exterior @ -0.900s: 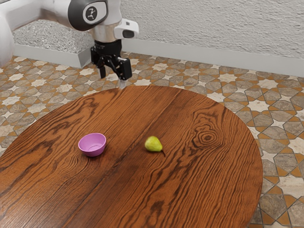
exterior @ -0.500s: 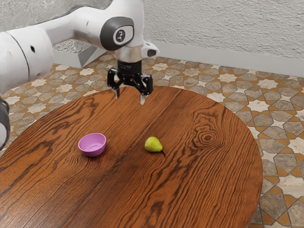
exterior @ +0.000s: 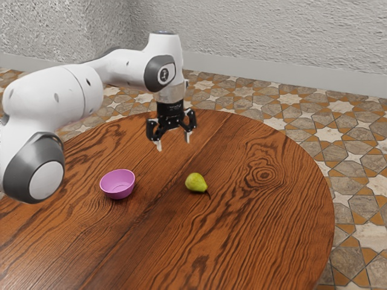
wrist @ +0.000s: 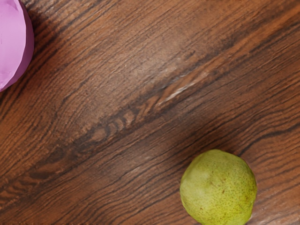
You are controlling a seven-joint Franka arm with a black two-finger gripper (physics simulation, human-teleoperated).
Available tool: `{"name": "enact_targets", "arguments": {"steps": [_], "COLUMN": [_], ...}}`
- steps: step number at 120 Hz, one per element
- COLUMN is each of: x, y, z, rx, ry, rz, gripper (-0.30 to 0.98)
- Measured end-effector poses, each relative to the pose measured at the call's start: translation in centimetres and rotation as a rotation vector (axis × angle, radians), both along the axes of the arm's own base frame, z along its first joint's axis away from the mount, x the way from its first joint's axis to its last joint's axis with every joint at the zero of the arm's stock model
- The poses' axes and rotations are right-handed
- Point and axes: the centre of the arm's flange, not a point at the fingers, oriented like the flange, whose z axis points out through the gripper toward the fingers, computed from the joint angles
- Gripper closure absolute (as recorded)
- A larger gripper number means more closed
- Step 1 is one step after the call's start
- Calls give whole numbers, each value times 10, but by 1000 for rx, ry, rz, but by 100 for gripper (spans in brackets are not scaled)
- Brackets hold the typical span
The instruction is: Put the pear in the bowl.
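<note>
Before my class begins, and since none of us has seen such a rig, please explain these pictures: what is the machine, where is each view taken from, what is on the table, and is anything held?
The machine is a simulated robot arm ending in a tool with two fingers. The exterior view comes from a camera at the arm's side. The wrist view comes from a camera on the arm's hand, looking down at the wood.

On the round table are a green pear and, apart from it, a pink bowl. Nothing is held: the fingers stand apart above the table, with nothing between them.
</note>
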Motion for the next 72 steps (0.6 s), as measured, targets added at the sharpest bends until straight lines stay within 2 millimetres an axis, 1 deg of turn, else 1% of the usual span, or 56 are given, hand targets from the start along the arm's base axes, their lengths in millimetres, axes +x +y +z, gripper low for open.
{"name": "enact_targets", "arguments": {"steps": [13,20,29,38,42,50,61,72], "x": [0,-4,-7,-13,-15,-15,-12,-19], "y": [1,-19,-29,-48,-53,-56,-55,-48], "z": [-3,-8,-14,-20,-22,-40,-64,-89], "rx": [6,-11,-9,-7,-4,14,30,26], "ry": [12,38,70,108,123,148,138,108], "rz": [84,92,124,167,191,248,327,396], "gripper": [0,0,0,0,0,0,0,0]}}
